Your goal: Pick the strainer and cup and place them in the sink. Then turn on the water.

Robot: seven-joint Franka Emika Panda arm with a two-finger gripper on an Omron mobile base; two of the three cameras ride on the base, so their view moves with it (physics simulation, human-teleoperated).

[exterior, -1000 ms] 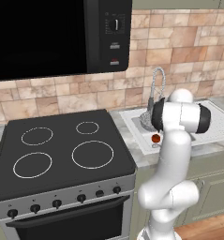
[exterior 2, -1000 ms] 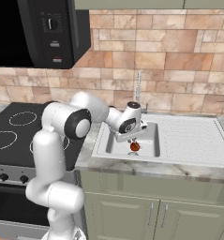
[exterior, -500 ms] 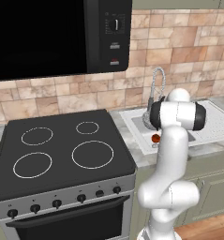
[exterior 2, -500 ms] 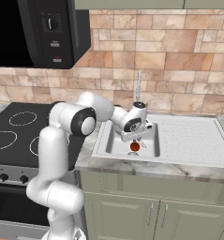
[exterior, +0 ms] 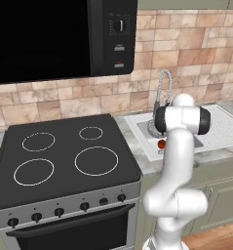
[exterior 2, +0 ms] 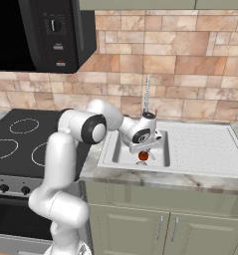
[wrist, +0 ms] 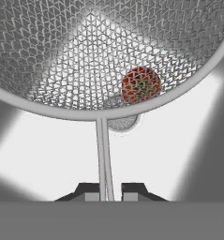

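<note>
Hand view: the end effector (wrist: 104, 191) is clamped tight on the thin wire handle of the strainer (wrist: 85, 56), whose mesh bowl hangs over the white floor of the sink (wrist: 169, 140), with a small red and brown ball (wrist: 140, 86) showing through the mesh. In the right base view the end effector (exterior 2: 146, 145) hangs over the sink (exterior 2: 163, 162) basin, just in front of the chrome faucet (exterior 2: 147, 94), the ball (exterior 2: 143, 156) right beneath it. Left base view has the faucet (exterior: 163, 88) at the back edge of the table (exterior: 152, 166), beside the stove (exterior: 64, 156).
</note>
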